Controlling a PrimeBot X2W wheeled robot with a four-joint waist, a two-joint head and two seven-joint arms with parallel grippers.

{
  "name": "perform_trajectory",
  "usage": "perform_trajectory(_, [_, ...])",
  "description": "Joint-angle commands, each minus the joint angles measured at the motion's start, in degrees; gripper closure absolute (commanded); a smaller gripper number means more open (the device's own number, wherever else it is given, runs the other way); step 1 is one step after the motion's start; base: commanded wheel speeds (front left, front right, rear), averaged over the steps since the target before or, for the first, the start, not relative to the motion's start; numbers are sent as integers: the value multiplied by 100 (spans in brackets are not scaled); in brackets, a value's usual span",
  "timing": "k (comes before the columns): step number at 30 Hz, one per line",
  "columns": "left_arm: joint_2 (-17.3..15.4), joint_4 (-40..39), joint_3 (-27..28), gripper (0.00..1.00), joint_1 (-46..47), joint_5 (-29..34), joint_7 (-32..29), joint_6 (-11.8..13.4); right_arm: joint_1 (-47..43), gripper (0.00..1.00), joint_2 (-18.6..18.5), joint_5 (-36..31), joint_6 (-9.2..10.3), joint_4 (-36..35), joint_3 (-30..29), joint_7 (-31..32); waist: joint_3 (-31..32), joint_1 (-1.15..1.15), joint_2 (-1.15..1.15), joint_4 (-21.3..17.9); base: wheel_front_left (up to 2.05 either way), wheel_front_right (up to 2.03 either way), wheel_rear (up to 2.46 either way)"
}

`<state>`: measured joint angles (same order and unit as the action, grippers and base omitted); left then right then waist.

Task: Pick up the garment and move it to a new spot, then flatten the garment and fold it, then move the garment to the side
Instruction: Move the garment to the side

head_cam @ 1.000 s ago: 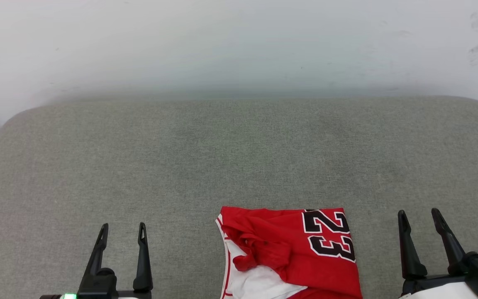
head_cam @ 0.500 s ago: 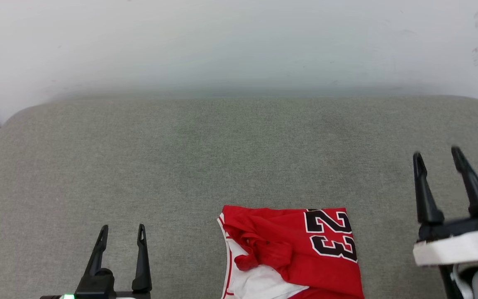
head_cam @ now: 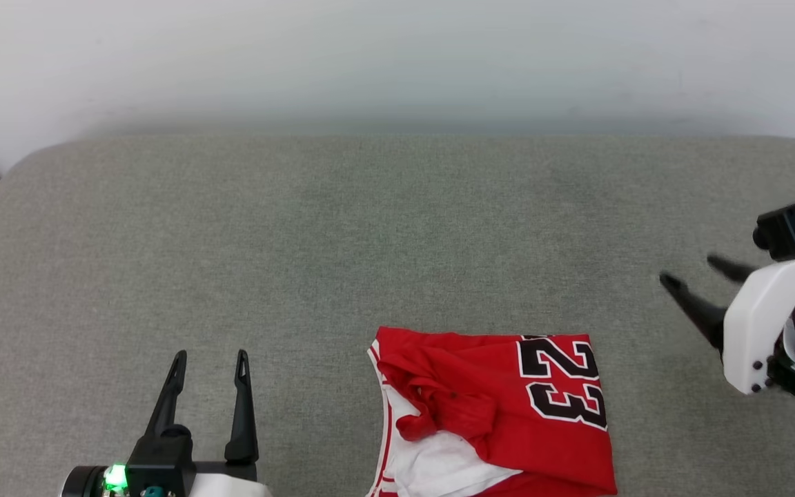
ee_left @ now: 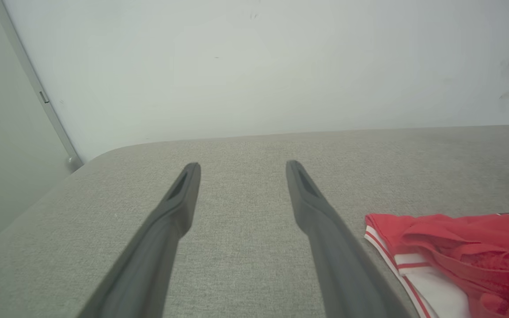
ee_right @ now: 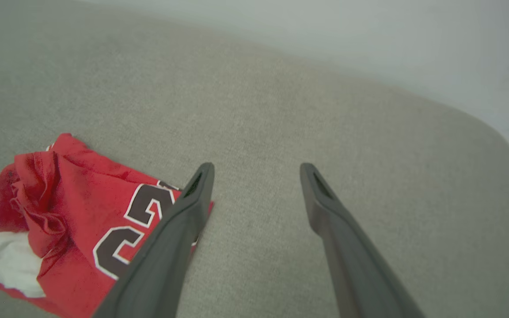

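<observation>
If grabbing limp, light garment (head_cam: 508, 428), pinch bunched folds at 9 o'clock, with left tool (head_cam: 211, 357), right tool (head_cam: 687, 269) gaping empty.

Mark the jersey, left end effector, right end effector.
jersey (head_cam: 501, 414), head view, red cloth beside 23
left end effector (head_cam: 211, 355), head view, midway between fingertips
right end effector (head_cam: 686, 268), head view, midway between fingertips

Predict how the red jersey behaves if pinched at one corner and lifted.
Probably floppy: the red jersey lies in soft bunched folds, so it would likely unfold and drape. Likely light: thin fabric lying low. Pushed across the grey woven cushion, it would probably crumple, not slide.
</observation>
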<state>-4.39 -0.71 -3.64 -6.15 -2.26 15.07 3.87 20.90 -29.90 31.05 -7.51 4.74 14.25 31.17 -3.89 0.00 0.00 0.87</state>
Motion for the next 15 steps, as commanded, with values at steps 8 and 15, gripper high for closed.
perform_trajectory(8, [50,-8,-11,0,269,39,12,-112,-195,0,-373,1612,4,374,245,1627,-352,0,0,173,0,0,0])
perform_trajectory(15, [69,-18,-50,0,552,80,12,-193,-360,0,-49,2270,4,680,264,1790,-772,0,0,336,0,0,0])
